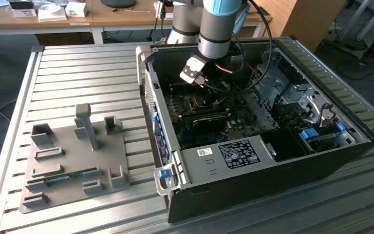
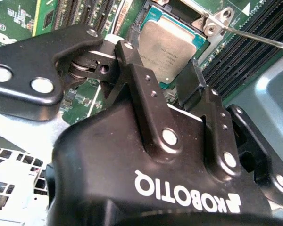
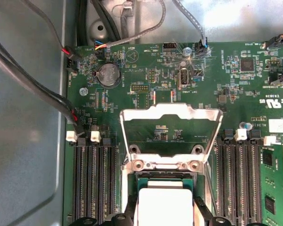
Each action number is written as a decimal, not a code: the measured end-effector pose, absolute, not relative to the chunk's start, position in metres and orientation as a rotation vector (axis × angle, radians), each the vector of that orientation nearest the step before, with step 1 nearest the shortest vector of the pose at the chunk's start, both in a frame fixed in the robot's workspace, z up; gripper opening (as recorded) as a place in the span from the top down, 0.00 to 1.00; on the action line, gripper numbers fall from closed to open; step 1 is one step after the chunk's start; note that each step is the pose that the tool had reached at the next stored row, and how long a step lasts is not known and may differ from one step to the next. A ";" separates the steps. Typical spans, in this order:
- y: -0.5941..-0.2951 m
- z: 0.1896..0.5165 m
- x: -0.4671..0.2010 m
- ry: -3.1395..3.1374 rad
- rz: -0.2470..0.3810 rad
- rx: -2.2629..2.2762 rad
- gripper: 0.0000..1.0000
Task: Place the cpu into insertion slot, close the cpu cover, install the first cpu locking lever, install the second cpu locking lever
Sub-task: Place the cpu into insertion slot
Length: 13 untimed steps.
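**Desk** [image 1: 64,73]: slatted metal. At the exterior view's left lies a grey fixture plate [image 1: 76,161] with upright holders. A green memory module [image 1: 66,176] rests in one of its near holders, presumably so that it keeps a fixed position.

**Computer case** [image 1: 258,165]: it lies on its side just beside the plate, to the exterior view's right. The side panel is off, which gives the arm access from above. The arm reaches down into the far half of the case.

**Socket area, first wrist view:** the cpu cover [image 3: 172,110] stands raised on its hinge. This leaves the insertion slot [image 3: 162,179] open between two banks of long black memory slots [image 3: 92,179]. The cpu [image 3: 162,207] lies square within the slot's rim. In the second wrist view it appears seated flat, not tilted.

**Pincer** [image 2: 160,59]: it straddles the cpu, with its fingers [image 2: 146,94] against two opposite edges. I judge it to be clasping the cpu. Gripping by the edges would keep the chip level.

**Locking lever** [image 2: 259,40]: a thin rod stands free beyond the hinge, unlatched.

**Judgement:** the placing step is at or near completion. The cover is not yet closed and the levers are not yet latched.
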<state>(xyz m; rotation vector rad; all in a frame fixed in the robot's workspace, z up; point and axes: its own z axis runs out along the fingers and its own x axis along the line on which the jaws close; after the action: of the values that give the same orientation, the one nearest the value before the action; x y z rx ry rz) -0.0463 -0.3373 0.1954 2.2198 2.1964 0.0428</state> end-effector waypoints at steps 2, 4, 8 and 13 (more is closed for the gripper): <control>-0.337 0.195 -0.046 2.196 0.043 2.220 0.46; -0.337 0.195 -0.046 2.196 0.043 2.220 0.46; -0.337 0.195 -0.045 2.196 0.043 2.220 0.46; -0.337 0.195 -0.045 2.196 0.043 2.220 0.46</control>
<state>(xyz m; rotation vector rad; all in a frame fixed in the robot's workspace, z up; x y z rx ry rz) -0.0450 -0.3373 0.1948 2.2198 2.1964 0.0430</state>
